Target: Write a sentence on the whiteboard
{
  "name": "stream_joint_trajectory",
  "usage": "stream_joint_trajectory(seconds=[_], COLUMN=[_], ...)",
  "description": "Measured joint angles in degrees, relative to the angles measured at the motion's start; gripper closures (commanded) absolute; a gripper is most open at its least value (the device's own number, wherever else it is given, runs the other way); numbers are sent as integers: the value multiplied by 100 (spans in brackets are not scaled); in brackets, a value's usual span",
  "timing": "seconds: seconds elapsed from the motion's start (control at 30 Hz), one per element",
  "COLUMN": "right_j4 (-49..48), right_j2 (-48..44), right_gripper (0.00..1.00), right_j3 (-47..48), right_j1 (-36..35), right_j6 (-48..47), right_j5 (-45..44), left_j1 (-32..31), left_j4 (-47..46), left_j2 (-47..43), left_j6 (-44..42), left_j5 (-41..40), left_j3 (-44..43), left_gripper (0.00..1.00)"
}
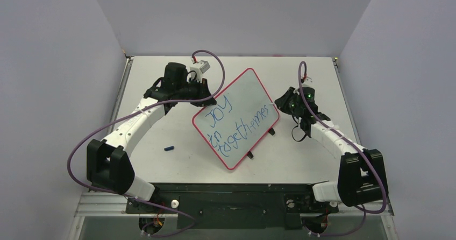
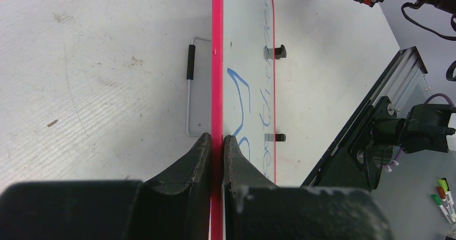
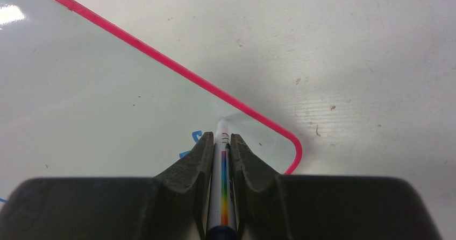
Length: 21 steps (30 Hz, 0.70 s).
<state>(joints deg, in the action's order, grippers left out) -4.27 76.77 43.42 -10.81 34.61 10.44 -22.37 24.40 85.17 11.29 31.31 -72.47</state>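
The whiteboard stands tilted mid-table, white with a red-pink frame and blue handwriting on it. My left gripper is shut on its red frame edge at the upper left side; the same gripper shows in the top view. My right gripper is shut on a white marker with a rainbow stripe, its tip touching the board near a rounded corner, beside blue strokes. From above, the right gripper sits at the board's right edge.
A small blue marker cap lies on the table left of the board. A wire stand with a black sleeve props the board from behind. Two black feet rest on the table. More markers lie beyond the table edge.
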Motion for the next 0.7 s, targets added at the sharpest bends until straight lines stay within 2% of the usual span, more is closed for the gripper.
stream_joint_trajectory(seconds=[0.7], right_j4=[-245], right_j2=[177], right_gripper=[100], right_j3=[33], right_j1=[-105], right_j6=[57], right_j5=[138], left_j1=[2], left_j4=[22], left_j2=[0], left_j6=[2], left_j5=[-28], left_j3=[17], left_gripper=[100])
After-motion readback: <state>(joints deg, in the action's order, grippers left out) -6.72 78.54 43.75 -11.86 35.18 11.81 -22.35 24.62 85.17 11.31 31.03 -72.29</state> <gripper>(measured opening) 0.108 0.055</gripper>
